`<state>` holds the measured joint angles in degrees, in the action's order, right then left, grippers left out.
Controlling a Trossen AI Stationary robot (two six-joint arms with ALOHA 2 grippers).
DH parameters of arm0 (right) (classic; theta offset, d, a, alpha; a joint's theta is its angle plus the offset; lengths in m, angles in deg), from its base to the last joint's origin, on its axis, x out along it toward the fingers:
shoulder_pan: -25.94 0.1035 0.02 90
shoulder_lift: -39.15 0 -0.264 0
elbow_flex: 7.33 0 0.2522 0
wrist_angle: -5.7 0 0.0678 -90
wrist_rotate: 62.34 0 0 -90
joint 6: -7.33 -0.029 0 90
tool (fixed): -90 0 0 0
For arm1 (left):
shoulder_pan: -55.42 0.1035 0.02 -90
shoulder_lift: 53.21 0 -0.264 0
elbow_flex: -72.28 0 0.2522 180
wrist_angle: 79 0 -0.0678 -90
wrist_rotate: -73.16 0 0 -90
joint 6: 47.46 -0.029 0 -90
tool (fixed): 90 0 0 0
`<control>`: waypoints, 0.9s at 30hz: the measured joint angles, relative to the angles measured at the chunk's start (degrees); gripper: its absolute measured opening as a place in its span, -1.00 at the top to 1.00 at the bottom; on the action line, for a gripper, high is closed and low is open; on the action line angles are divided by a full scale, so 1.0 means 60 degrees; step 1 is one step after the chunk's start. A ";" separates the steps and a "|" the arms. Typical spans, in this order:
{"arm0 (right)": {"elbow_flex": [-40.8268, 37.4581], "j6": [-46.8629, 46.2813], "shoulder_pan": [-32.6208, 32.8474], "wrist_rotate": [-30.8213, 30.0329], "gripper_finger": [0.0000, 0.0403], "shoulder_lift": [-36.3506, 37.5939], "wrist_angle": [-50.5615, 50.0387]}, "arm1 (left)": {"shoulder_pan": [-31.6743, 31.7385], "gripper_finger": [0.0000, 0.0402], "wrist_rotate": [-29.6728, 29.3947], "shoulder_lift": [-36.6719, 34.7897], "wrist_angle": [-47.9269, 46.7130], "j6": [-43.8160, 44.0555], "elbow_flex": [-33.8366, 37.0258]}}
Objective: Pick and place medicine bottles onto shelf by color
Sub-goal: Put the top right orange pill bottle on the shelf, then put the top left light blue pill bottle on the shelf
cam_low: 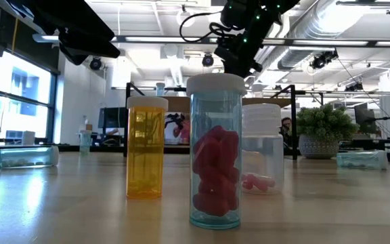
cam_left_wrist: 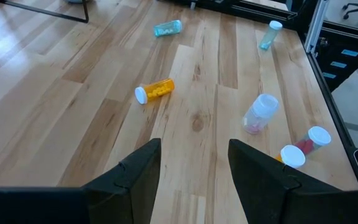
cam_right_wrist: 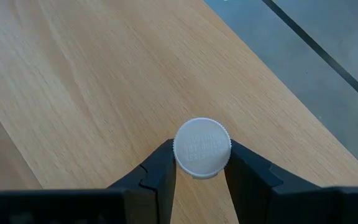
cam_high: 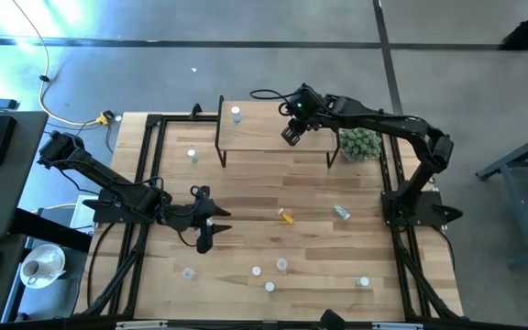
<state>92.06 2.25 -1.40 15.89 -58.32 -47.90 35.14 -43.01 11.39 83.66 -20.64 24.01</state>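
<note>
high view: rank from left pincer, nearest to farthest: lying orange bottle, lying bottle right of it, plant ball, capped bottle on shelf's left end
Measured from the left pincer, low on the table's left half:
1. Orange bottle, lying mid-table, to its right.
2. Lying bottle, farther right on the same line.
3. Shelf bottle at the far left end of the shelf, barely closer than that lying bottle; too close to call.
4. Plant ball, far right.

The right arm reaches from three o'clock toward twelve, its pincer [cam_high: 291, 136] pointing down with both fingers [cam_right_wrist: 160, 171] closed against a white-capped bottle [cam_right_wrist: 202, 147]. The left arm stretches from nine o'clock toward centre, its pincer [cam_high: 203, 240] low, fingers parted.
</note>
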 joint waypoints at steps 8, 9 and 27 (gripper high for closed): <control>-0.0011 -0.0074 -0.0001 -0.0371 0.29 -0.0040 0.0058 | 0.0000 0.11 0.0003 0.0000 -0.0003 0.0000 0.0000; -0.0011 -0.0074 0.0002 -0.0486 0.27 -0.0040 0.0056 | -0.0003 0.11 0.0004 0.0000 -0.0003 0.0000 0.0000; -0.0011 -0.0241 0.0002 -0.0221 0.25 0.0637 -0.0255 | -0.0002 0.11 0.0023 0.0002 -0.0249 0.0000 0.0000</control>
<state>91.99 0.80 -1.39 14.57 -54.49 -49.43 35.13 -42.87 11.40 82.17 -20.64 24.01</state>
